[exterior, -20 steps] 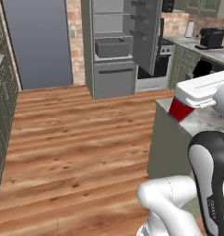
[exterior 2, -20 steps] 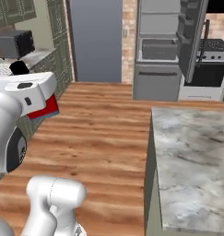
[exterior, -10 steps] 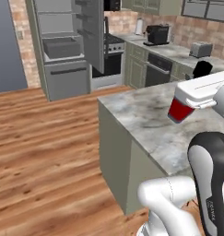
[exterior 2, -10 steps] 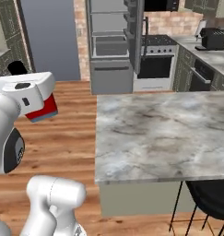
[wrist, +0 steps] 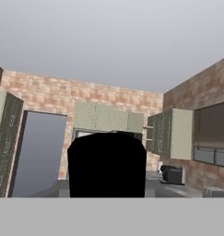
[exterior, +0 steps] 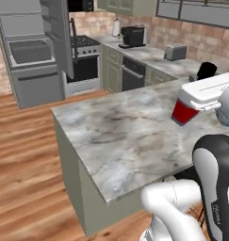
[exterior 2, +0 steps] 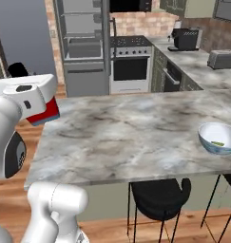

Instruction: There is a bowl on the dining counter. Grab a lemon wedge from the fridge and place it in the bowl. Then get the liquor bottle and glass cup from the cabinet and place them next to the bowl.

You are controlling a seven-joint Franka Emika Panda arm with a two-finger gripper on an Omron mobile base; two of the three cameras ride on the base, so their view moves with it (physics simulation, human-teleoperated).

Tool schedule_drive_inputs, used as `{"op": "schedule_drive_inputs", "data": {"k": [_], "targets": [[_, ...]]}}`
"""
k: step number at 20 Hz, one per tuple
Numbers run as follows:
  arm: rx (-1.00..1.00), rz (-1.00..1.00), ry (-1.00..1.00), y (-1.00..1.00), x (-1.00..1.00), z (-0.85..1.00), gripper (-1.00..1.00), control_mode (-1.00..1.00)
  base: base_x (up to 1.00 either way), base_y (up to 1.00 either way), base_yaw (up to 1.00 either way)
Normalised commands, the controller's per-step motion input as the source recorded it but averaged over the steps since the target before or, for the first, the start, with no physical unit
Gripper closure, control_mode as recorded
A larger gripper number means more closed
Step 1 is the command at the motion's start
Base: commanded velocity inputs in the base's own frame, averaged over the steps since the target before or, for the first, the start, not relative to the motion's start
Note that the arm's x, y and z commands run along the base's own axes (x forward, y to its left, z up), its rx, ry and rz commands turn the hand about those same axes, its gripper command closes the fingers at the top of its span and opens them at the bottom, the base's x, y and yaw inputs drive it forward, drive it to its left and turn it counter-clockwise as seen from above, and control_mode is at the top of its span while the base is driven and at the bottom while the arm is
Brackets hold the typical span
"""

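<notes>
**kitchenbot_fan:** Since the whole picture swings between the earlier shots and now, that's the base driving, not the furniture moving. The fridge (exterior: 33,52) slides to the upper left of the left base view, and the dining counter (exterior: 130,127) goes from a corner at the right edge to spreading across the middle. My read: it's hauling the liquor bottle (exterior: 184,112) over to set it down.

**simjunkie:** Agreed. Is the hand actually clamped on it?

**kitchenbot_fan:** Looks like it. The red lower part pokes out under the white hand at the right of the left base view, so the gripper (exterior: 187,107) seems closed around the bottle, though the fingers themselves are hidden.

**simjunkie:** And the bowl?

**kitchenbot_fan:** Right base view has the clear look: bowl (exterior 2: 219,138) at the far right of the counter, with the lemon wedge (exterior 2: 217,143) inside. So 1 step is done, and the bottle sits well apart from the bowl. The hand view just has the black cap (wrist: 107,164) blocking the lower middle.
</notes>
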Motion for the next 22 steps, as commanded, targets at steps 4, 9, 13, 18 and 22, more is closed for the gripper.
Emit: {"op": "schedule_drive_inputs", "data": {"k": [4, 9, 13, 18, 22], "targets": [[0.0, 0.0, 0.0, 0.0, 0.0, 0.0, 1.0, 1.0, 0.04, -1.0, -0.04], [0.0, 0.0, 0.0, 0.0, 0.0, 0.0, 1.0, 1.0, 0.0, -1.0, -0.02], [0.0, 0.0, 0.0, 0.0, 0.0, 0.0, 1.0, 1.0, 0.0, -1.0, -0.02], [0.0, 0.0, 0.0, 0.0, 0.0, 0.0, 1.0, 1.0, 0.01, -1.0, 0.0], [0.0, 0.0, 0.0, 0.0, 0.0, 0.0, 1.0, 1.0, 0.08, -1.0, 0.01]]}}
